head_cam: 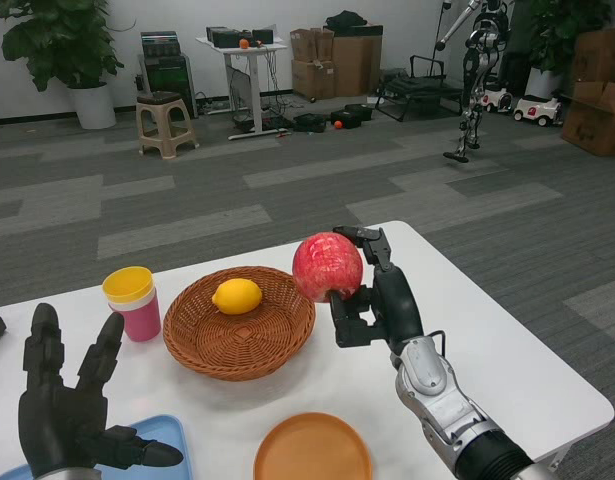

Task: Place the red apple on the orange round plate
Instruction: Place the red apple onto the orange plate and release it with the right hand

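Nearest you, at the table's front edge, sits the orange round plate (312, 447), bare, partly cut off by the frame's bottom. Bottom left, your left hand (72, 415) is raised w/ fingers spread apart, holding nothing; a blue tray (167, 437) lies just beside it. Your right hand (372, 290) rises from the silver forearm at lower right, fingers wrapped round the red apple (327, 266), gripping it from the right side and underneath. The apple is held up in the air, above the white table (467, 330), just off the right rim of the wicker basket (239, 325) and well back from the plate. Inside the basket lies a yellow lemon (237, 296). Left of the basket stands a pink cup w/ yellow top (132, 300). Beyond the table: grey carpet, a beige stool (165, 124), a potted plant (62, 45) at far left, a desk w/ equipment (242, 60), cardboard boxes (332, 62), and another humanoid robot (479, 70) standing at far right.
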Motion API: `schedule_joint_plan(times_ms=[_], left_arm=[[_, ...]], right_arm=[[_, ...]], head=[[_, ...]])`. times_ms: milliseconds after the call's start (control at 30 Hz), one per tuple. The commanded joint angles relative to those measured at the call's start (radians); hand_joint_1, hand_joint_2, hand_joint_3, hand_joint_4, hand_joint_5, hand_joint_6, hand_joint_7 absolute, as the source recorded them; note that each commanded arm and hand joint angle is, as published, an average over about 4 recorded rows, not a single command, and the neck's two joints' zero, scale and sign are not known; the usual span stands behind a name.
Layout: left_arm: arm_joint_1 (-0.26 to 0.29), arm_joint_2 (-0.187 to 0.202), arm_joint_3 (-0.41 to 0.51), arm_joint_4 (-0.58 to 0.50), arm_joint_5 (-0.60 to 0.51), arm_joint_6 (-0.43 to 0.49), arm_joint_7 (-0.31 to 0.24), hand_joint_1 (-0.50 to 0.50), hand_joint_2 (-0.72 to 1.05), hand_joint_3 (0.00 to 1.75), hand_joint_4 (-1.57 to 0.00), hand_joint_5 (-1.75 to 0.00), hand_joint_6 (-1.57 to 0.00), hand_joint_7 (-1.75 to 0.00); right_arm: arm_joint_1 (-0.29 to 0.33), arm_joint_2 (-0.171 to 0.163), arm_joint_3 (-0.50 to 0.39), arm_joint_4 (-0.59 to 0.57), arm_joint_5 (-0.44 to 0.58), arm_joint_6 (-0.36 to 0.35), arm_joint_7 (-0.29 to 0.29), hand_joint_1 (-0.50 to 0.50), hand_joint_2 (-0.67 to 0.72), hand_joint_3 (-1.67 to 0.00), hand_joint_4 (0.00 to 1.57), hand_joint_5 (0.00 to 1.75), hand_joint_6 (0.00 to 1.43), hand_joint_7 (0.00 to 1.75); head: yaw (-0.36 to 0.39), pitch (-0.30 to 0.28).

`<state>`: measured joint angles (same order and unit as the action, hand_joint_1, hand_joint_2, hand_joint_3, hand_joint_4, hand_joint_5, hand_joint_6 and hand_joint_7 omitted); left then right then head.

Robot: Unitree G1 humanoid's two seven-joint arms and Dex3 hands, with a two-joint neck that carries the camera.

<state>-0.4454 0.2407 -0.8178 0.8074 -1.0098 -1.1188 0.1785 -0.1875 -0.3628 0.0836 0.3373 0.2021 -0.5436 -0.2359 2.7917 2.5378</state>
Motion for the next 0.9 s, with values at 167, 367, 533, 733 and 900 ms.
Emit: schedule_joint_plan(times_ms=[167,367,533,733,900], left_arm=[[0.011,0.001,0.008,-0.007,0.002,-0.004,0.002,-0.48,-0.55,0.09,-0.67,0.00,-0.01,0.00],[0.011,0.002,0.008,-0.007,0.002,-0.004,0.002,-0.48,-0.55,0.09,-0.67,0.00,-0.02,0.00],[0.011,0.002,0.008,-0.007,0.002,-0.004,0.002,-0.48,-0.55,0.09,-0.67,0.00,-0.02,0.00],[0.011,0.003,0.008,-0.007,0.000,-0.004,0.002,-0.48,-0.55,0.09,-0.67,0.00,-0.01,0.00],[0.011,0.003,0.008,-0.007,0.002,-0.004,0.002,-0.48,-0.55,0.09,-0.67,0.00,-0.02,0.00]], right_arm=[[-0.017,-0.002,-0.013,-0.014,0.008,-0.015,-0.005,-0.46,-0.59,-1.51,1.31,1.65,1.11,1.48],[-0.017,-0.003,-0.016,-0.014,0.009,-0.015,-0.006,-0.44,-0.60,-1.51,1.31,1.65,1.11,1.47],[-0.017,-0.003,-0.020,-0.012,0.008,-0.015,-0.006,-0.46,-0.59,-1.51,1.31,1.65,1.11,1.52],[-0.015,-0.004,-0.020,-0.012,0.009,-0.015,-0.006,-0.46,-0.57,-1.51,1.28,1.65,1.11,1.47],[-0.004,-0.007,-0.013,-0.012,0.008,-0.015,-0.006,-0.45,-0.60,-1.51,1.26,1.65,1.11,1.47]], head=[[0.002,-0.001],[0.003,0.001],[0.004,-0.007],[0.006,-0.019],[0.013,-0.057]])
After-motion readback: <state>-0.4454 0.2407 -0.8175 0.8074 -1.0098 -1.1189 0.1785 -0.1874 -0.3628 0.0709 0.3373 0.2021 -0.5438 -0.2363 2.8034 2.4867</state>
